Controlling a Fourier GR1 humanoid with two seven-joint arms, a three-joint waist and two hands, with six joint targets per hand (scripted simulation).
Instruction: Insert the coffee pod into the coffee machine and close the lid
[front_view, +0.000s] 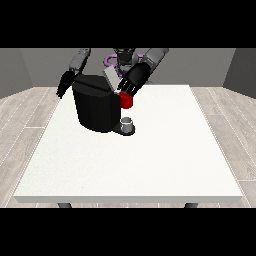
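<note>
Upper centre of the frame: my hand at the view's right (132, 81) hangs over the coffee machine (95, 105), whose lid (112, 78) stands raised. I cannot tell its finger state. A grey thing (127, 122) sits below a red thing at the machine (126, 100); I judge closing remains. The hand at the view's left (64, 84) hangs straight-fingered, holding nothing.

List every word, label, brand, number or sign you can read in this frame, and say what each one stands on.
None can be read.
The coffee machine: plain black, no brand or label showing.
The red thing at the machine: no marking.
The grey thing on the machine's base: no marking.
The white table and the hands at the view's right and left: no text.
</note>
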